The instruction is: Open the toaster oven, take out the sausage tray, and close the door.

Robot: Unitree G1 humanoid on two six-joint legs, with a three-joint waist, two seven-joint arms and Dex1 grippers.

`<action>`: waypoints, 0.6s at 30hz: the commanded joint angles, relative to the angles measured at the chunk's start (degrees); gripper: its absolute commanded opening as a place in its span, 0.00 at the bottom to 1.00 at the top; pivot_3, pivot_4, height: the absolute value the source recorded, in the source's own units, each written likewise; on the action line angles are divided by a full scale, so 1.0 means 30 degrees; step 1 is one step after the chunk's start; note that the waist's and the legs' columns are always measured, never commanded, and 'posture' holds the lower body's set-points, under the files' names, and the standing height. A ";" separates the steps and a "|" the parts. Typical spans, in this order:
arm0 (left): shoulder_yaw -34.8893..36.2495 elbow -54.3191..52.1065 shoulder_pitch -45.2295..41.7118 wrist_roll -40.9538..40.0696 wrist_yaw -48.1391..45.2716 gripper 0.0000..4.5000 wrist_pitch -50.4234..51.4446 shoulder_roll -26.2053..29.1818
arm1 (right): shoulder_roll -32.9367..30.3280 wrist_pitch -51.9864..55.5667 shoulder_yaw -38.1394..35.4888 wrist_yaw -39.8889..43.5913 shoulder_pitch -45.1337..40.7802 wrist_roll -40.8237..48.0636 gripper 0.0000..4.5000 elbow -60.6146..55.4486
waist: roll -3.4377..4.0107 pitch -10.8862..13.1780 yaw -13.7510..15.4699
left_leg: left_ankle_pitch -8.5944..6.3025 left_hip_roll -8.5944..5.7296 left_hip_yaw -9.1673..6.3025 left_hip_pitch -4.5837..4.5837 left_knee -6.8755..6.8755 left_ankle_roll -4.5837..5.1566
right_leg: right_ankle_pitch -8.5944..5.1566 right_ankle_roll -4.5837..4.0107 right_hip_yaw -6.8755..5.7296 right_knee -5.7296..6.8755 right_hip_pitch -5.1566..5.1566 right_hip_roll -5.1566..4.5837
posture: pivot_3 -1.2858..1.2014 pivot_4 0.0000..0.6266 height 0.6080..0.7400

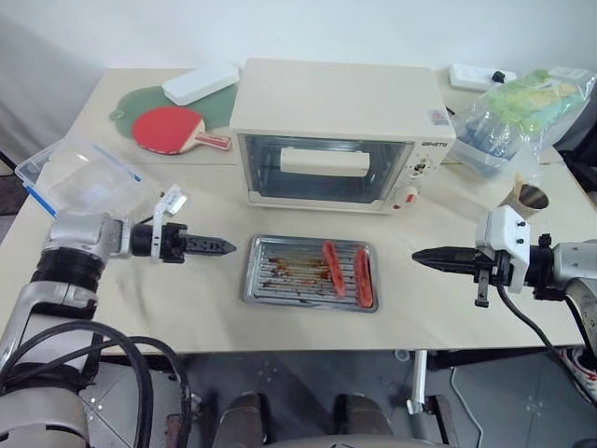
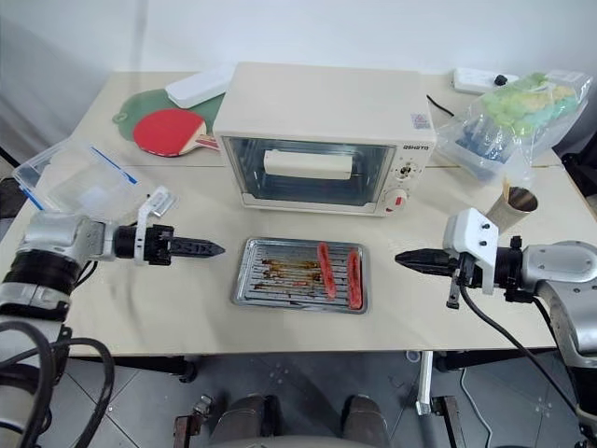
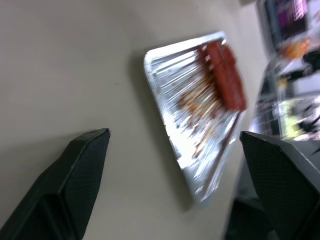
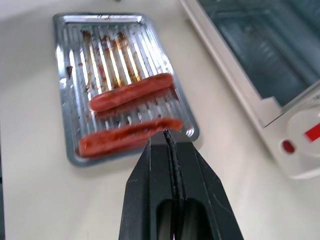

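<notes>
Tray (image 1: 311, 273) with two sausages sits near the table's front edge before the oven (image 1: 340, 135), door (image 1: 324, 168) looks shut, left gripper (image 3: 175, 175) fingers apart, right gripper (image 4: 170, 150) fingers together; just back both arms away without nudging the tray.

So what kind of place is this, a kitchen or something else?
Probably a lab or office test table, not a kitchen: the cream-white toaster oven shares a plain beige table with a red ping-pong paddle and a white power strip.
</notes>
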 commanded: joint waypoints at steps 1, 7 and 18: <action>0.4168 -0.1258 0.1639 -0.0893 -0.0837 1.00 -0.6602 -0.0129 | -0.1031 -0.1408 -0.0876 0.2793 0.0121 0.0882 0.08 0.1004 | -0.0007 0.0017 0.0001 | -0.0002 0.0000 0.0005 -0.0005 0.0004 0.0002 | 0.0000 0.0000 0.0001 -0.0003 -0.0007 -0.0003 | 0.52 0.24 1.00; 0.7136 -0.1494 0.4747 -0.0040 -0.2496 1.00 -1.4914 0.0052 | -0.1652 -0.3559 -0.0944 0.5315 -0.0544 0.0682 0.47 0.4130 | -0.0056 0.0045 0.0022 | -0.0006 0.0007 0.0002 -0.0008 0.0056 0.0010 | 0.0003 0.0006 -0.0012 0.0008 0.0013 -0.0010 | 0.52 0.24 1.00; 0.7814 0.0045 0.7752 0.0661 -0.4800 1.00 -1.8734 0.2079 | -0.1723 -0.6938 -0.0517 0.5329 -0.1690 -0.1136 0.99 0.9726 | -0.0037 0.0056 -0.0022 | -0.0017 0.0016 0.0041 0.0002 0.0058 0.0014 | 0.0004 0.0007 -0.0006 0.0033 -0.0009 -0.0016 | 0.52 0.24 1.00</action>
